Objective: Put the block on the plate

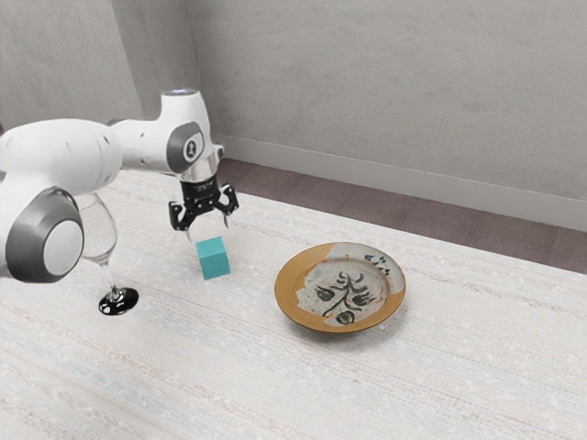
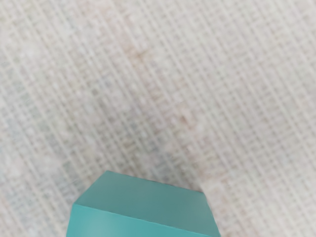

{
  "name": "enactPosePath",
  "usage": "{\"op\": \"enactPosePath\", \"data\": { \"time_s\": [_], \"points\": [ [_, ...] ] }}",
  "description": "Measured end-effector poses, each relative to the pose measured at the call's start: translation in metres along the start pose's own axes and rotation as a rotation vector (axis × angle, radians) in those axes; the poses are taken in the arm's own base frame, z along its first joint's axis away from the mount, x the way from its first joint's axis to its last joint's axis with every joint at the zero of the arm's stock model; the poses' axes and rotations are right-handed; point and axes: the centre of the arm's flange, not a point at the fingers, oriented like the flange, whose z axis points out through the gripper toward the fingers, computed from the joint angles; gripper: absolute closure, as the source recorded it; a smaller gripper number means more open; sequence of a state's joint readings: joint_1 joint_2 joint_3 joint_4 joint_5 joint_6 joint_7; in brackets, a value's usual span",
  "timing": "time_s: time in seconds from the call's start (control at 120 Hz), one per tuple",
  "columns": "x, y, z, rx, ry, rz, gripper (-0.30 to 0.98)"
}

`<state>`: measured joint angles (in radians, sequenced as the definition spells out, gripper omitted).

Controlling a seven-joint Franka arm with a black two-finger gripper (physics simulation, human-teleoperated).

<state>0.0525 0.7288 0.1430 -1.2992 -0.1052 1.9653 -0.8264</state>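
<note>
Currently one claw (image 1: 209, 233) spread wide near one teal block (image 1: 215, 263); one plate (image 1: 292, 286), one wineglass (image 1: 118, 301).

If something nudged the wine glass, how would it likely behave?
The wine glass would probably tip easily, with its bowl high on a thin stem. Its thin, clear walls suggest it is fragile, and its smooth surface may be slippery.

Exterior view downward from beside the arm (image 1: 69, 151), farther; wrist view close, downward; block (image 1: 214, 260) and tabletop (image 1: 220, 367) in both.
</note>
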Motion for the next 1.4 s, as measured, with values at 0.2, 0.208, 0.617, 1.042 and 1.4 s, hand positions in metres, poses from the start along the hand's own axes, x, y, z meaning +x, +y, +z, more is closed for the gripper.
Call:
{"op": "enactPosePath", "data": {
  "time_s": [0.2, 0.208, 0.617, 1.042, 1.4],
  "points": [
    [0.008, -0.005, 0.019, 0.014, -0.013, -0.011, 0.0],
    [0.008, -0.005, 0.02, 0.015, -0.014, -0.011, 0.0],
    [0.009, -0.001, 0.058, 0.042, -0.039, -0.007, 0.02],
    [0.01, 0.001, 0.05, 0.022, -0.036, -0.012, 0.26],
    [-0.002, -0.001, -0.04, -0.06, 0.013, -0.001, 0.3]
  ]
}}
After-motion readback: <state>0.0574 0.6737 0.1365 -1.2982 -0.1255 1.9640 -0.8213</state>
